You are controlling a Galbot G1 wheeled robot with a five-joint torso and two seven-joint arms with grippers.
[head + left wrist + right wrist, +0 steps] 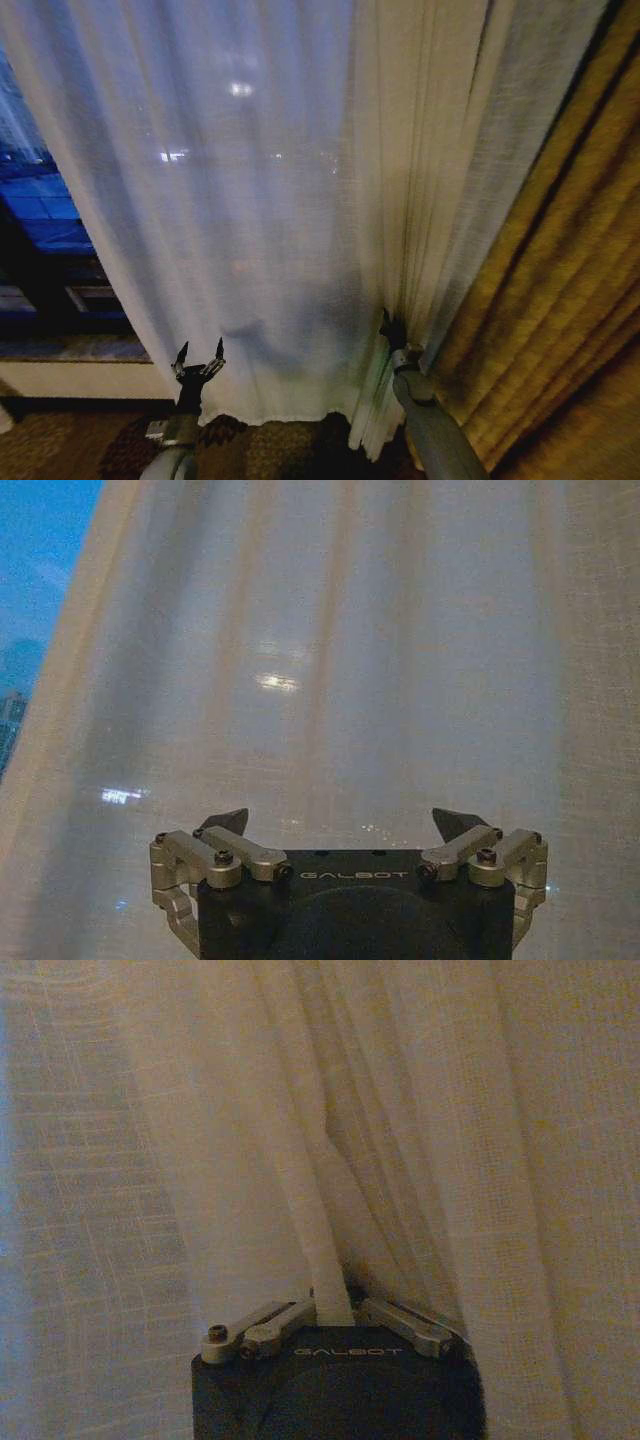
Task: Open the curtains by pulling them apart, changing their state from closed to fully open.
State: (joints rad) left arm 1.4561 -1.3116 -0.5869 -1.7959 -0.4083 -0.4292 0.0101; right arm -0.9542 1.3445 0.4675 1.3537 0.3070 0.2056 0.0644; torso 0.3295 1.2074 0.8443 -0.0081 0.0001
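Clenched on a gathered fold of the sheer white pleated curtains (250,200), the right pincer (392,330) grips low beside the golden-yellow drape (560,300) to drag them aside, while the left pincer (199,362) hovers released before them.

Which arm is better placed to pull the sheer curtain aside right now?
The right. The right gripper is pinched on a fold of the sheer curtain, beside the golden drape. The left gripper hangs open, holding nothing.
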